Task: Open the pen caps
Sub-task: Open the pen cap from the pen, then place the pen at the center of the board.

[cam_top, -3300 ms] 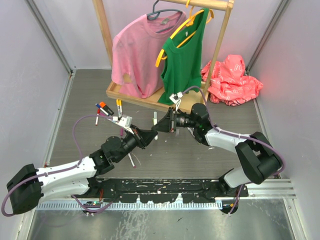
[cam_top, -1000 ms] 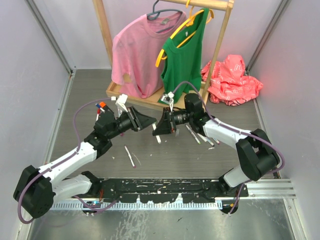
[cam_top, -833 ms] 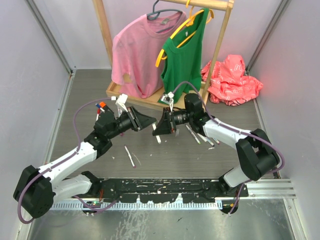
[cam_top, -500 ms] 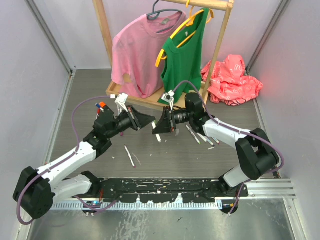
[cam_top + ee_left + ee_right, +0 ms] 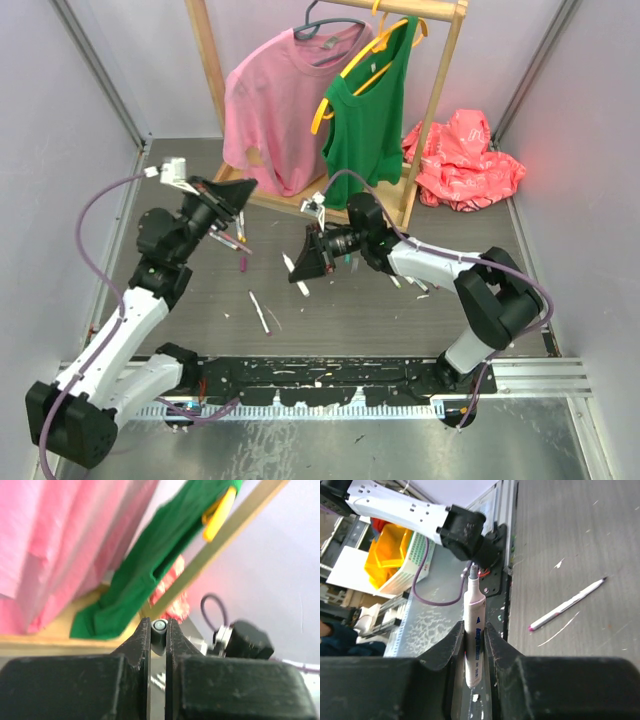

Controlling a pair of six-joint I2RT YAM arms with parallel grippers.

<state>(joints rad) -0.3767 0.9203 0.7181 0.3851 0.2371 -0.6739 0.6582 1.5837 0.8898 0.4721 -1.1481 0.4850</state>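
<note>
In the left wrist view a small grey pen cap (image 5: 159, 629) is pinched end-on between my left gripper's (image 5: 158, 626) tips. In the top view that left gripper (image 5: 236, 189) is raised at the back left, in front of the rack's base. My right gripper (image 5: 474, 628) is shut on a white marker barrel (image 5: 473, 630) whose bare tip (image 5: 472, 573) sticks out uncapped. From above, the right gripper (image 5: 303, 268) sits mid-table with the barrel (image 5: 289, 264) poking out to its left. The two grippers are well apart.
A loose white marker (image 5: 259, 312) and a pink cap (image 5: 243, 266) lie on the grey table, with more markers (image 5: 232, 236) at the left and others (image 5: 412, 282) under the right arm. Behind stand a wooden clothes rack (image 5: 232, 183), pink shirt (image 5: 275, 100), green top (image 5: 368, 115) and red cloth (image 5: 462, 160).
My left gripper closed on the cap and drew back up and to the left, away from the marker. The right gripper shifted slightly left and nearer with the barrel, now uncapped.
</note>
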